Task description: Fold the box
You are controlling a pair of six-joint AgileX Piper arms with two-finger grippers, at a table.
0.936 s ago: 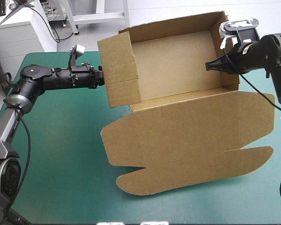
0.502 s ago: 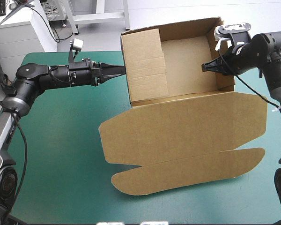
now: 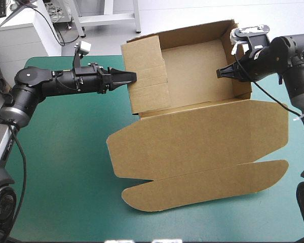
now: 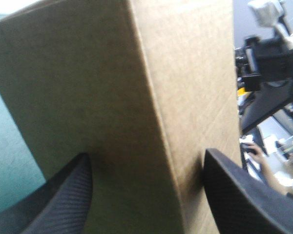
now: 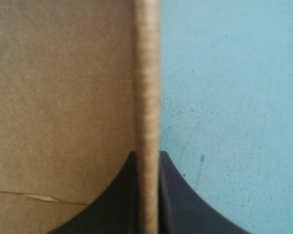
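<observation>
Two grippers are working at opposite ends of the box (image 3: 192,147), which is held up off the teal-green cover (image 3: 66,162) by the right gripper as an open tray with its lid (image 3: 202,174) flat on the near side. In the high view the left gripper (image 3: 131,76) is aiming its tips at the raised left end wall (image 3: 147,76), while the right gripper (image 3: 221,72) is reaching in at the right end wall (image 3: 238,91). The tray's long axis is running from one set of jaws to the other. In the left wrist view the black fingers (image 4: 63,200) are standing spread, with a folded corner of brown board directly ahead between them; contact cannot be confirmed. In the right wrist view the jaws are pinching the board's edge, all but pressed together. The left arm is nearer the left end wall, so any tuck of it is probably falling to that arm.
</observation>
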